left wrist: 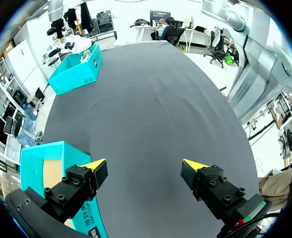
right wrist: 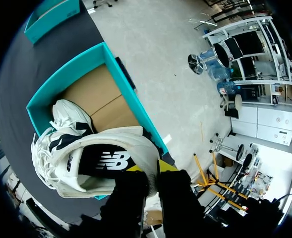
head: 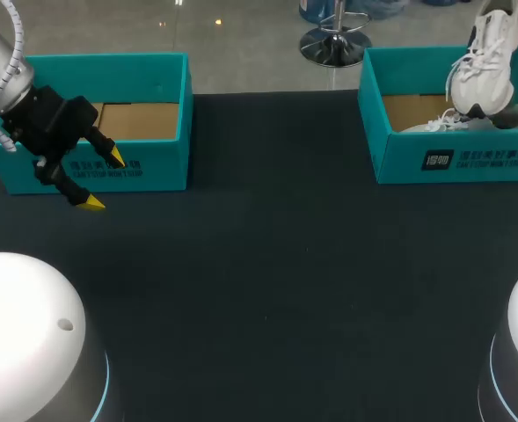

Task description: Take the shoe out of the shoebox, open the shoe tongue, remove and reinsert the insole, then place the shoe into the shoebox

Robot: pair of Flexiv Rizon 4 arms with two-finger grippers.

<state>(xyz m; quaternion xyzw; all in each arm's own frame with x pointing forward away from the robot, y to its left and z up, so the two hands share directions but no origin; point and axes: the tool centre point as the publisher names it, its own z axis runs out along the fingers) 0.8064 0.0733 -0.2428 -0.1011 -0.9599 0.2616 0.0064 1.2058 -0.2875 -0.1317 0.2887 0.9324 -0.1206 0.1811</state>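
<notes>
The right gripper (right wrist: 152, 171) is clamped on the heel of the shoe (right wrist: 86, 156), held above the right box (head: 399, 163). The pinch is thin, so the shoe may slip, or its low end may snag the second shoe (head: 470, 123) below. The left gripper (left wrist: 145, 166) gapes, empty.

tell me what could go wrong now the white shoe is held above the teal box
1. The right pincer grips only the heel edge of the white mesh sneaker, so the hanging shoe could swing or slip.
2. Its lower end hangs just over the second white sneaker and the right teal cardboard shoebox wall; it might snag.
3. The open left pincer sits by the left teal shoebox, far from helping.
</notes>
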